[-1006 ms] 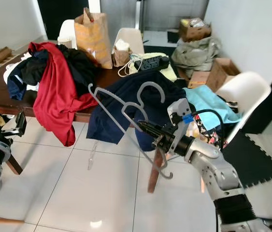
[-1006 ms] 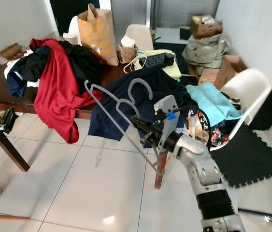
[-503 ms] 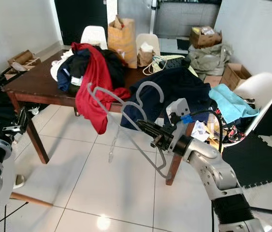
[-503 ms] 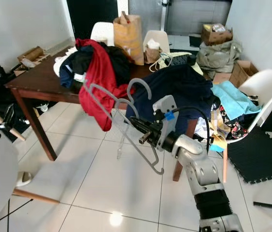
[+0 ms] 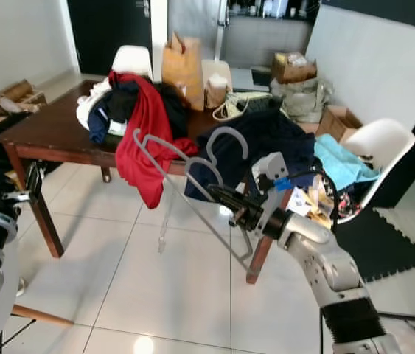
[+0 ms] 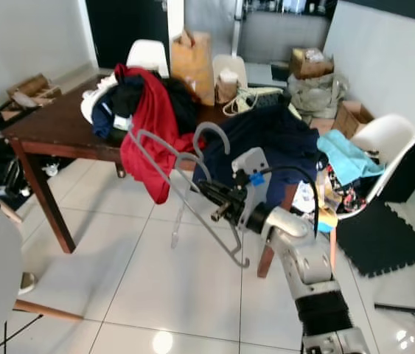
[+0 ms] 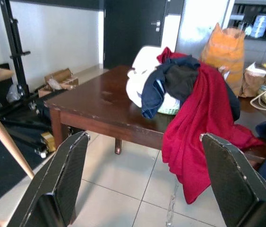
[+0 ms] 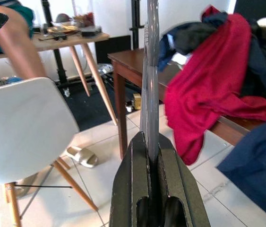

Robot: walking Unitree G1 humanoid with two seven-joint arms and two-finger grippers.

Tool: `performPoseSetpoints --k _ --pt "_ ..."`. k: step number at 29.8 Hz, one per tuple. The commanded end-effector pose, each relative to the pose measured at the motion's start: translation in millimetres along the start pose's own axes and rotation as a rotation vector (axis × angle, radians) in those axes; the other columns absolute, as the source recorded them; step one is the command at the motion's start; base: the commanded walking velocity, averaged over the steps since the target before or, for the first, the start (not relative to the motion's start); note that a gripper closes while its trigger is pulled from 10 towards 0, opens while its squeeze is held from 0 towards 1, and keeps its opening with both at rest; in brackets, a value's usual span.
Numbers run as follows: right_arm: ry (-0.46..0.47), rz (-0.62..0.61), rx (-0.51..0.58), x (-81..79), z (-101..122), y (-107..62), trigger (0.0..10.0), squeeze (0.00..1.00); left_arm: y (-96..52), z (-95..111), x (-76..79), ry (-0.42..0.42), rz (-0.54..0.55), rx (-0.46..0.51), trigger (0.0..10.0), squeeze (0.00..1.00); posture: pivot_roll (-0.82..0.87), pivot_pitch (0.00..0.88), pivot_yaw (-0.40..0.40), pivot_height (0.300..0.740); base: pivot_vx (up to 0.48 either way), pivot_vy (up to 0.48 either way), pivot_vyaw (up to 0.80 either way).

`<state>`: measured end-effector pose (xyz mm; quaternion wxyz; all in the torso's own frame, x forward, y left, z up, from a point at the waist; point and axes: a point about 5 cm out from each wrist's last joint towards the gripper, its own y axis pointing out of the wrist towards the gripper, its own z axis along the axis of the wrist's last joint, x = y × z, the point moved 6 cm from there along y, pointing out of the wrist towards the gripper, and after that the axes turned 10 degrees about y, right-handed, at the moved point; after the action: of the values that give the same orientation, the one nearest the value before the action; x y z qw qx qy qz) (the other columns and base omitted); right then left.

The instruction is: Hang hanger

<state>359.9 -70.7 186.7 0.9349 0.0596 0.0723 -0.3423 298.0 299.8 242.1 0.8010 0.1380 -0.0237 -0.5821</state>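
My right tool (image 5: 231, 209) is clenched on a grey hanger (image 5: 185, 181), held out in front of the body at about chest height. The grip sits low on the frame near the neck, so the hook (image 5: 225, 140) rises above the fingers while the long bar slants down past them; I judge this keeps the hook free to be offered to a rail. The right wrist view confirms the hold: the two black fingers (image 8: 135, 189) are pressed together with the grey bar pinched between them and running straight up out of the grip.

My left tool (image 7: 147, 179) is released, its fingers spread wide with nothing between them, and is held out level in front, about as high as the right one, facing the desk (image 7: 99, 101).

Behind the hanger, the desk carries a heap of clothes, a red garment (image 5: 139, 140) spilling over its near edge and a dark blue garment (image 5: 262, 140) draped at its right end. A brown paper bag (image 5: 178, 63) stands at the far side. A white chair (image 5: 373, 144) with a turquoise cloth (image 5: 336, 162) on it stands to the right.

No rail or rod can be made out here, so in my judgement the hanger is in transit and a hanging place has yet to be found.
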Motion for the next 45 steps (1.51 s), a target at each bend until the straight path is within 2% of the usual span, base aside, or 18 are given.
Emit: performPoseSetpoints --k 1,6,15,20,23,29,40,42,45 --pt "-0.01 -0.012 0.011 3.7 5 -1.6 10.0 0.0 1.0 6 4.9 0.002 -0.016 0.021 10.0 0.0 0.03 0.0 -0.025 0.74 0.472 0.0 0.0" --pt "-0.011 -0.013 0.011 3.9 4 -1.5 10.0 0.0 1.0 6 5.0 0.002 -0.015 0.023 10.0 0.0 0.03 0.0 -0.025 0.74 0.472 0.0 0.0" --pt "0.004 -0.002 0.04 2.2 11 -0.1 10.0 0.0 2.3 21 6.9 0.003 -0.02 0.072 10.0 0.0 0.03 0.0 -0.027 0.74 0.469 0.0 0.0" --pt "0.044 0.017 0.1 -0.8 25 1.3 10.0 0.0 5.2 34 6.4 0.01 -0.019 0.112 10.0 0.0 0.03 0.0 -0.027 0.74 0.469 0.0 0.0" --pt "0.089 0.009 0.148 1.2 37 2.6 10.0 0.0 7.9 45 7.0 0.007 -0.033 0.147 10.0 0.0 0.03 0.0 -0.028 0.74 0.469 0.0 -0.8" --pt "0.107 0.009 0.206 3.0 52 1.5 10.0 0.0 10.4 56 7.3 0.024 -0.036 0.181 10.0 0.0 0.03 0.0 -0.029 0.74 0.466 0.0 -0.74" --pt "0.099 0.028 0.198 -2.5 50 2.9 10.0 0.0 11.7 50 -6.9 0.05 0.031 0.153 10.0 0.0 0.04 0.0 -0.031 0.74 0.464 0.0 -0.08" --pt "0.097 0.029 0.195 -3.1 50 3.4 10.0 0.0 11.7 49 -6.9 0.048 0.03 0.15 10.0 0.0 0.04 0.0 -0.031 0.74 0.461 0.0 0.0" --pt "0.091 0.029 0.188 -3.2 49 3.9 10.0 0.0 13.0 38 2.0 0.038 -0.007 0.102 10.0 0.0 0.03 0.0 -0.026 0.74 0.414 0.0 0.0"
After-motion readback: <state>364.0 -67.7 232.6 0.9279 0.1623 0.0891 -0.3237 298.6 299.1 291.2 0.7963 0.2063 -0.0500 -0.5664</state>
